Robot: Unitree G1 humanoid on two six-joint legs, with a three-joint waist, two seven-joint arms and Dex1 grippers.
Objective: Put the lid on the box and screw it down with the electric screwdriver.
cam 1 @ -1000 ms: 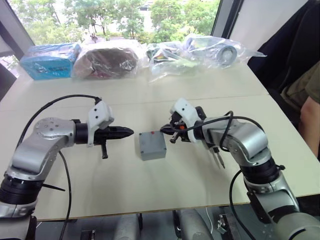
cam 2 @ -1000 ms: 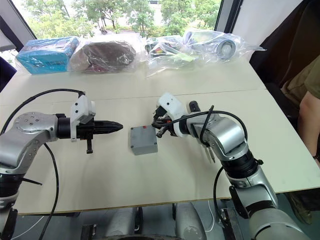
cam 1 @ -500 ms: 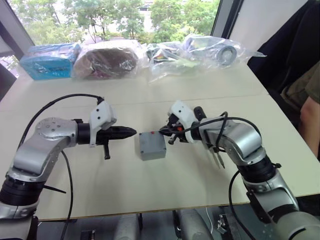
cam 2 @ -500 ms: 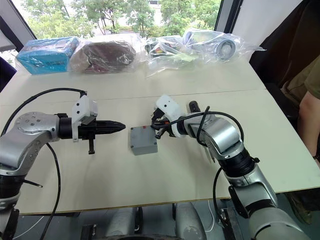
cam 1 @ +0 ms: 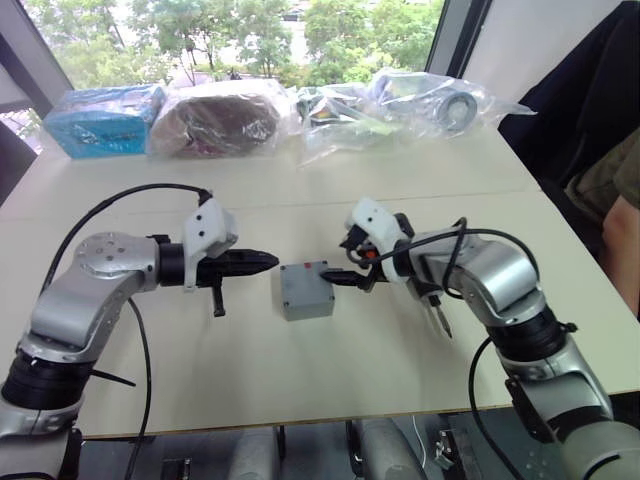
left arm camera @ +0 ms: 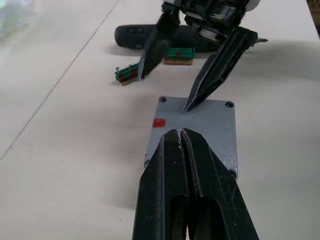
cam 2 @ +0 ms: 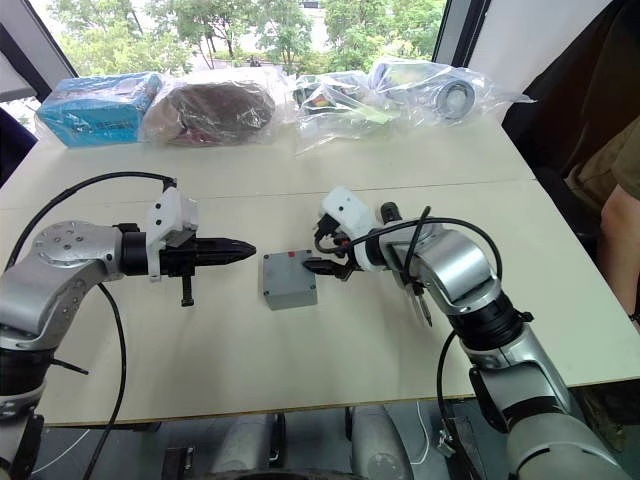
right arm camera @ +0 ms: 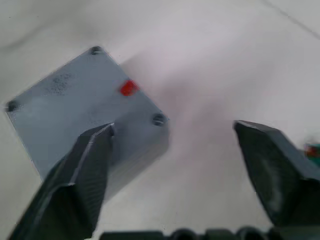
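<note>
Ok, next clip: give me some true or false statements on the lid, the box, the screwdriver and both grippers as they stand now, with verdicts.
1. The lid sits on top of the box. True.
2. The left gripper has its fingers spread wide apart. False: they are pressed together, holding nothing.
3. The right gripper is open, with one finger over the lid's edge. True.
4. The electric screwdriver is held in the right gripper. False: it lies on the table behind that gripper, and no gripper holds it.
5. The lid carries a small red mark. True.
6. The box stands among the plastic bags. False: the bags lie along the far edge of the table, and the box is between the two grippers.
</note>
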